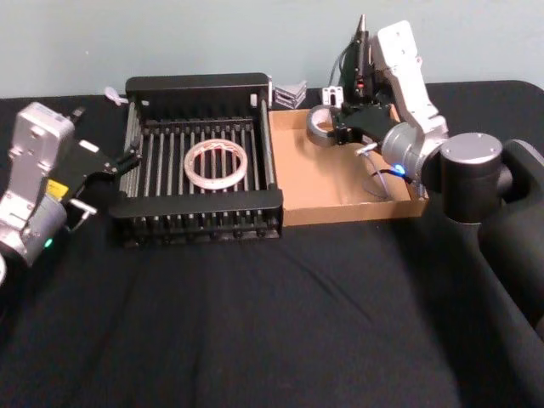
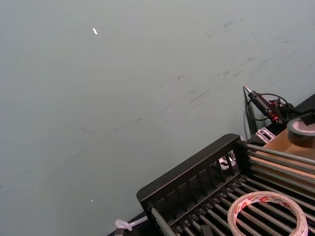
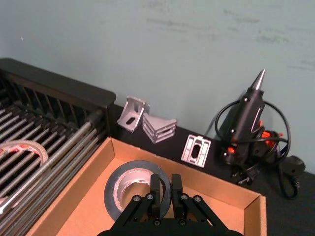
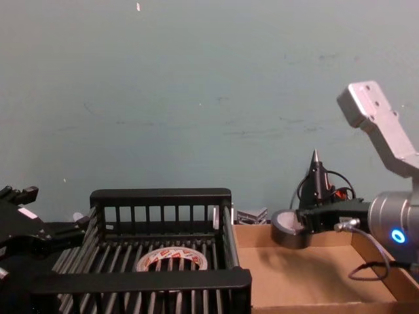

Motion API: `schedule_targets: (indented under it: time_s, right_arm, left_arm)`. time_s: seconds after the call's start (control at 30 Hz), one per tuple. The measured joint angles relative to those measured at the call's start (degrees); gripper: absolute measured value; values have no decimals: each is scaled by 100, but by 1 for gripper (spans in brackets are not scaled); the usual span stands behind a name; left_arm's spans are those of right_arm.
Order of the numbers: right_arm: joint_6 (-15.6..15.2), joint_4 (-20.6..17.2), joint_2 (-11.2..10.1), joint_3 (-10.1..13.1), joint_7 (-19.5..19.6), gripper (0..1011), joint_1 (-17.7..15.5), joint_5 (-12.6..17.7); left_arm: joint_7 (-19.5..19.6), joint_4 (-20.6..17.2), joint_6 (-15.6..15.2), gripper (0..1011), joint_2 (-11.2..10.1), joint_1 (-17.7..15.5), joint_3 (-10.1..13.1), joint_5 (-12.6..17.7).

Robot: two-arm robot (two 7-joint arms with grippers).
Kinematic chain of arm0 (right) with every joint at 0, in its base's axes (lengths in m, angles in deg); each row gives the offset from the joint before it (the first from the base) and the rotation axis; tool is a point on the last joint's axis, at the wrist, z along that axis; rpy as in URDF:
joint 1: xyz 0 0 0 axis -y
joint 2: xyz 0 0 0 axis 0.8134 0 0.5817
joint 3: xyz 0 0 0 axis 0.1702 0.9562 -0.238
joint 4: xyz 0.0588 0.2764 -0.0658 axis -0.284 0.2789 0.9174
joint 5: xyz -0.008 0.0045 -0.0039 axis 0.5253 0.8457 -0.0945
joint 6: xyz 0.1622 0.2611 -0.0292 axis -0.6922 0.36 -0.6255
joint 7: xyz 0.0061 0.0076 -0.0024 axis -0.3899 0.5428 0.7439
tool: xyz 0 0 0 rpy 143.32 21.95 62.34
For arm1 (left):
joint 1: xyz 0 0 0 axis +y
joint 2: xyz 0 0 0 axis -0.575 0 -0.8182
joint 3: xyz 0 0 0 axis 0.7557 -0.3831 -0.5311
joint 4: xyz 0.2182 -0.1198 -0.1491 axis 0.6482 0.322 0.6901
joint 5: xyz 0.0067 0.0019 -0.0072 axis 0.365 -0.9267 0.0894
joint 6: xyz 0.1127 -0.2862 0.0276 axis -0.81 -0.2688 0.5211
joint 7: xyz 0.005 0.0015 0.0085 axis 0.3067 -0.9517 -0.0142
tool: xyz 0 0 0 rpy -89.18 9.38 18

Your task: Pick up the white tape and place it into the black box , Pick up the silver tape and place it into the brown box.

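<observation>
R gripper (image 3: pixel 166 192) grips silver tape (image 3: pixel 129 186)

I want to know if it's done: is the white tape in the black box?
Yes. The white tape lies flat on the black box's slatted floor, untouched.

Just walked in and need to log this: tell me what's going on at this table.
The white tape already lies flat on the slatted floor of the black box. The right gripper is shut on the silver tape, holding it above the far left corner of the brown box, not yet released. The left gripper sits idle at the black box's left wall.
</observation>
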State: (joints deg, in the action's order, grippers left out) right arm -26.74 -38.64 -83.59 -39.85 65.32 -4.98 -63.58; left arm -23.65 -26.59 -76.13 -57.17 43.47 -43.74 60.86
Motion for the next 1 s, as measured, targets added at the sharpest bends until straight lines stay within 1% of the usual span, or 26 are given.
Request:
schedule_targets:
  time_s: [0.2, 0.6, 0.9, 0.97, 1.0]
  right_arm:
    - [-37, 179, 52, -32, -43, 138, 25, -133]
    - [-118, 226, 89, -31, -102, 139, 5, -350]
    - [-121, 223, 88, -31, -102, 139, 4, -343]
    - [-121, 221, 88, -28, -102, 199, 5, -338]
    - [-121, 220, 87, -28, -102, 199, 5, -335]
  left_arm:
    - [0, 0, 0, 1001, 0, 0, 0, 0]
    - [0, 0, 0, 1001, 0, 0, 0, 0]
    - [0, 0, 0, 1001, 0, 0, 0, 0]
    - [0, 0, 0, 1001, 0, 0, 0, 0]
    - [0, 0, 0, 1001, 0, 0, 0, 0]
